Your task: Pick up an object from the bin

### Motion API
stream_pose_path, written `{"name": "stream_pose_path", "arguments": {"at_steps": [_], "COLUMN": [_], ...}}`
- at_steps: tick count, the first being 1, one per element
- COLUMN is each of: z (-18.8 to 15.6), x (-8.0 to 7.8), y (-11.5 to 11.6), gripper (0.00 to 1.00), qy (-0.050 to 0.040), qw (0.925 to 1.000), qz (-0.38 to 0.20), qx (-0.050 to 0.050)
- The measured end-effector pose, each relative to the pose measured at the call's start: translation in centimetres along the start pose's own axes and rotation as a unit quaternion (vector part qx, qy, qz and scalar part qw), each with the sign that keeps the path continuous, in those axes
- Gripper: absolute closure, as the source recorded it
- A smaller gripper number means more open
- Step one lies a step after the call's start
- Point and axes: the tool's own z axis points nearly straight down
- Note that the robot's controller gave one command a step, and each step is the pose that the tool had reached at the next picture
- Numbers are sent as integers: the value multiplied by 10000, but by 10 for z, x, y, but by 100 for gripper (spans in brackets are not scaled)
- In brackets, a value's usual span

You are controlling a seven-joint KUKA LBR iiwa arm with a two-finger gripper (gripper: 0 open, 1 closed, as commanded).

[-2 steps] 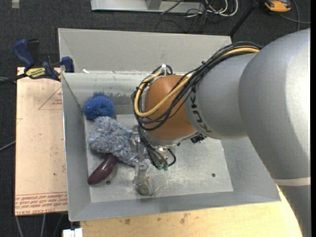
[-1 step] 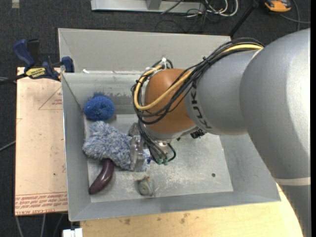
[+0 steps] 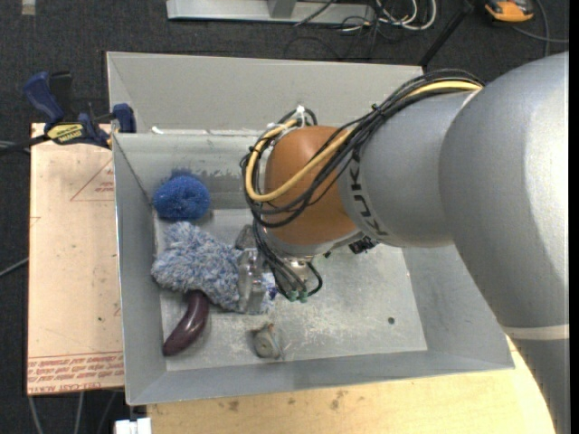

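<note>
My gripper (image 3: 256,289) is low in the bin, just under the orange cover, its metal fingers against the right edge of a fluffy blue-and-white cloth (image 3: 194,262). I cannot make out whether the cloth is between the fingers. A dark purple eggplant-shaped toy (image 3: 186,325) lies just below the cloth near the bin's front left. A small grey-beige lump (image 3: 265,341) sits on the floor right below the fingers.
A round blue fuzzy ball (image 3: 182,196) rests in the back left corner against the wall. The arm and its orange cover with cables hang over the bin's middle and right side. Bare floor shows at the front right.
</note>
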Motion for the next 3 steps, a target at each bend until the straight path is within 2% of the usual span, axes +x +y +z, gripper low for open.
{"name": "stream_pose_path", "arguments": {"at_steps": [1, 2, 3], "z": [7, -172, -183], "x": [-20, -19, -17], "y": [7, -6, -8], "gripper": [100, 100, 100], "qy": [7, 11, -5], "qw": [9989, 9994, 9996], "qz": [-459, -338, -290], "qx": [8, 6, 2]}}
